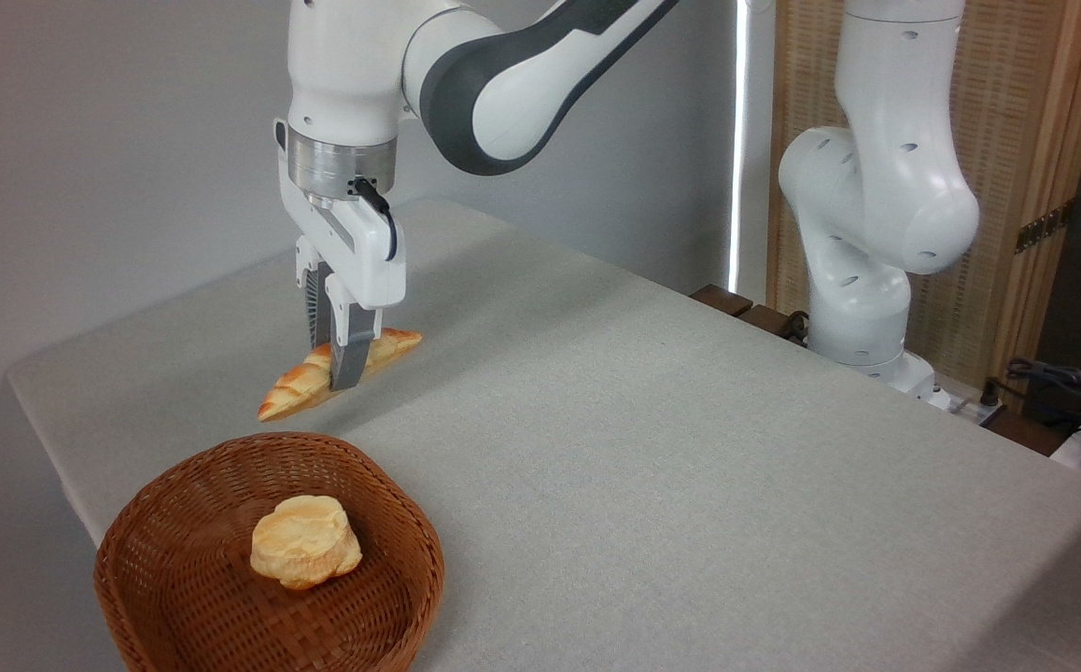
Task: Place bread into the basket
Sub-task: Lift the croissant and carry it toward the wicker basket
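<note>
Basket (391, 523) at the table's (690, 448) near-left corner, pale round bun (305, 541) inside, roughly centered. Just behind the basket's far rim: bread (293, 390), clamped mid-length in the gripper (339, 373), tilted with its left tip low and close above the rim, right tip higher. Lifted clear of the cloth: yes. Further right of the basket, at the table's far edge: arm base (863, 308), upright.
</note>
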